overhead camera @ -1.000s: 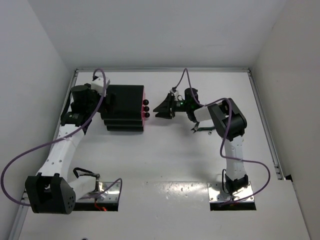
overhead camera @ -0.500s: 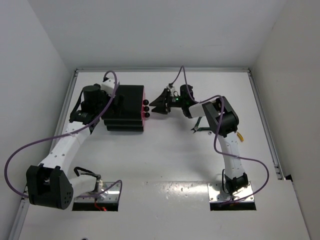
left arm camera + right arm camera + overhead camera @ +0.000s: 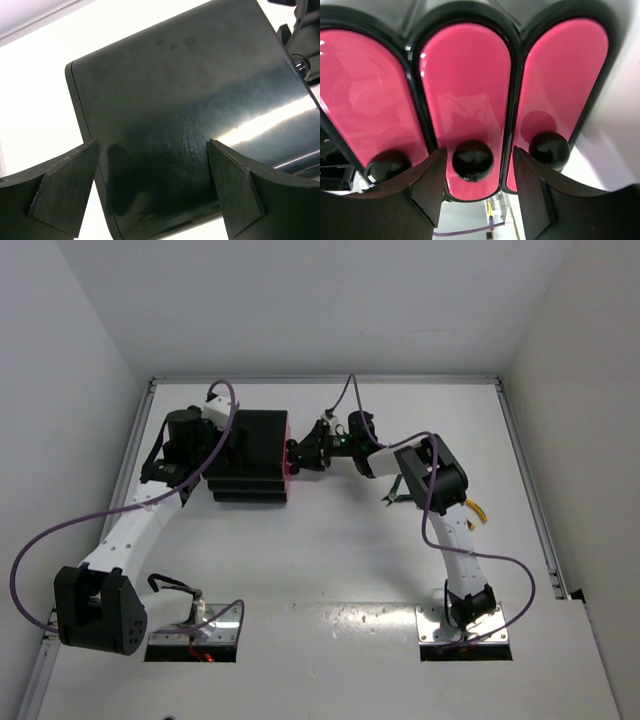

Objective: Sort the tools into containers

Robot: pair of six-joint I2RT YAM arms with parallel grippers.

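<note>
The black three-tier drawer chest (image 3: 248, 455) stands at the back left, its pink drawer fronts (image 3: 288, 456) facing right, all shut. My right gripper (image 3: 303, 456) is open at the fronts. In the right wrist view its fingers (image 3: 427, 187) flank the middle drawer's black knob (image 3: 472, 160) without touching it. My left gripper (image 3: 212, 445) is open over the chest's left end; the left wrist view shows the glossy black top (image 3: 190, 95) between the fingers (image 3: 67, 185). Dark green-handled pliers (image 3: 392, 496) and a yellow handle (image 3: 478, 510) peek out by the right arm. The silver wrench is hidden.
The other two knobs (image 3: 387, 166) (image 3: 549, 150) sit either side of the right gripper's fingers. White walls enclose the table at the back and sides, with a metal rail (image 3: 528, 490) along the right edge. Purple cables loop from both arms.
My right gripper has moved left, from just short of the drawer knobs up to them. My left gripper shifted right onto the chest's left end, then held still.
</note>
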